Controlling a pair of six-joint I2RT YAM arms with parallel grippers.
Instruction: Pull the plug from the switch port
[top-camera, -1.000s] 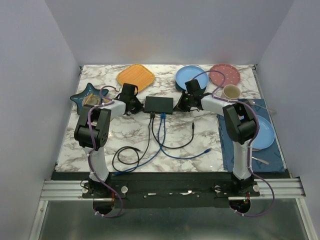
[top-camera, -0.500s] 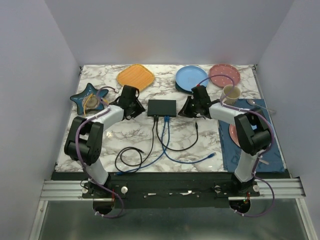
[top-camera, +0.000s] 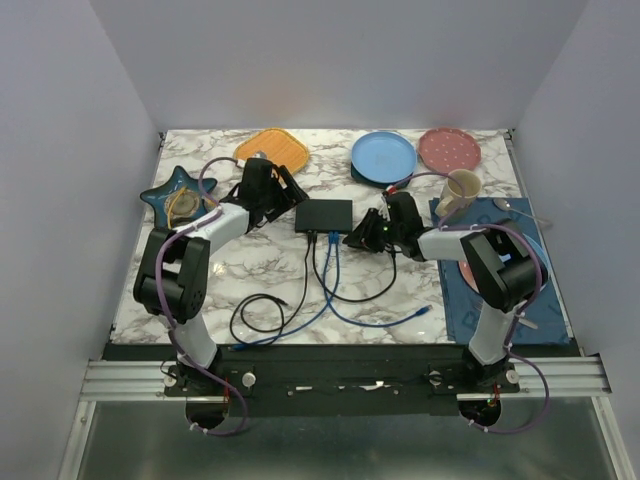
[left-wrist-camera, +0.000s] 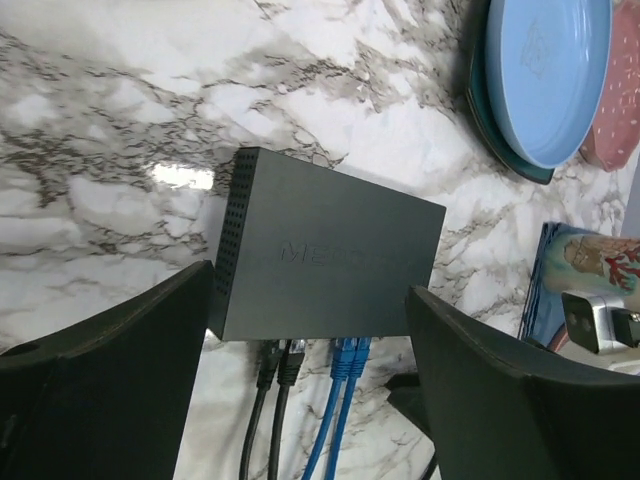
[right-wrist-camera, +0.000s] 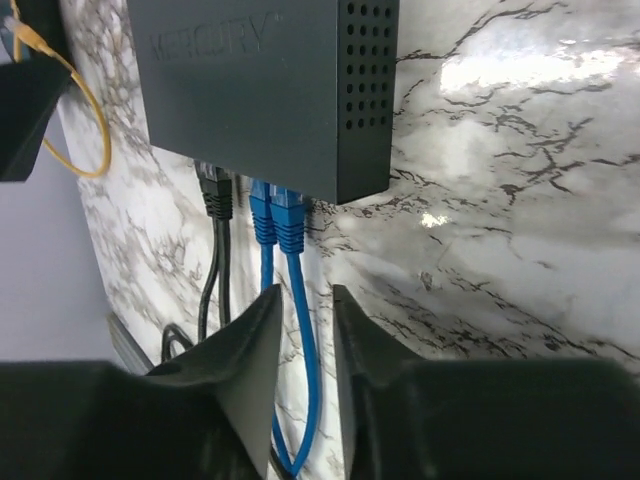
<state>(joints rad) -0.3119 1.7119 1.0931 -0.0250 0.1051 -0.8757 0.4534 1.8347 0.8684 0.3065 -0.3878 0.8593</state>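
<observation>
Right wrist: right pincer (right-wrist-camera: 305, 300) narrowly parted near blue plugs (right-wrist-camera: 276, 222).

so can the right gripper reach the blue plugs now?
Probably yes: the right gripper sits just short of the blue plugs, jaws slightly apart, nothing between them; black plugs sit close beside.
</observation>
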